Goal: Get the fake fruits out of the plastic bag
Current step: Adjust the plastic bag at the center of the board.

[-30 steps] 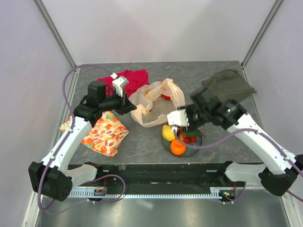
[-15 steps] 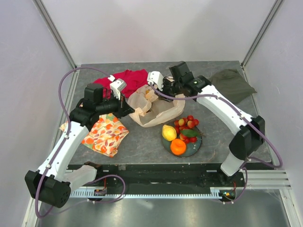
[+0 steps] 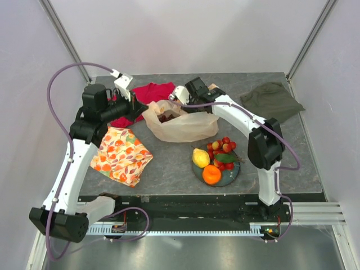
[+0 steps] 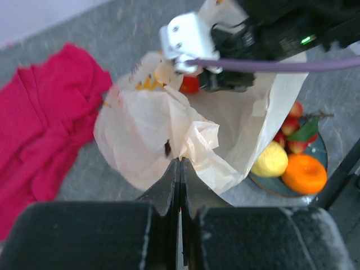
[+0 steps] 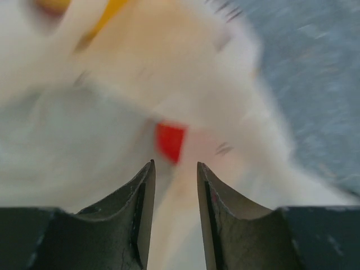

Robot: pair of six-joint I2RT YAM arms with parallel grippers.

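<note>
The plastic bag (image 3: 185,126) lies mid-table, its mouth to the left. My left gripper (image 3: 142,108) is shut on a fold of the bag's edge (image 4: 194,140) and holds it up. My right gripper (image 3: 170,107) is open at the bag's mouth, its jaws against blurred bag film (image 5: 112,101), with a red patch (image 5: 170,140) just ahead. A red fruit (image 4: 190,84) shows inside the bag, below the right wrist. A yellow lemon (image 3: 199,157), an orange (image 3: 211,175) and red berries with a leaf (image 3: 222,149) sit on a dark plate (image 3: 232,175).
A red cloth (image 3: 151,93) lies behind the bag on the left. An orange-flowered cloth (image 3: 121,156) lies at front left. An olive cloth (image 3: 273,98) lies at back right. The plate stands just in front of the bag.
My right arm swung from the plate back to the bag's mouth. My left arm pulled the bag's edge left and back, stretching the bag wider.
</note>
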